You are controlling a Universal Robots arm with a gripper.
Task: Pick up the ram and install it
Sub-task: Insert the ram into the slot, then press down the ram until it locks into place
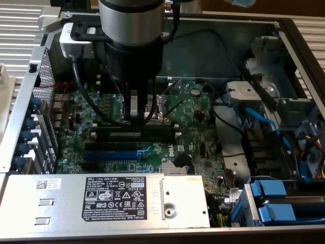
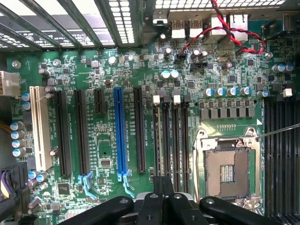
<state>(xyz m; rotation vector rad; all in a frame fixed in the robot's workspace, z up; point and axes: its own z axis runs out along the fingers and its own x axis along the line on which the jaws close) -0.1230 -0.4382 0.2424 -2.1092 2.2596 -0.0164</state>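
The pincer (image 1: 136, 118) is closed on the ram (image 1: 144, 125), right over the memory slots (image 2: 171, 140). If the stick sits crooked (likely enough), pressing could jam it or bend a slot.

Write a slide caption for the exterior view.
Robot arm's shut gripper pressing down at the memory slots on a green motherboard inside an open computer case.

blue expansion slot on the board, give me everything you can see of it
The blue slot is a long, narrow connector that looks like plastic. It is mounted flat on the green motherboard and runs parallel to the black slots on either side. A groove runs along its length, and a paler blue latch sits at one end. No card is seated in it, and nothing but the board touches it.
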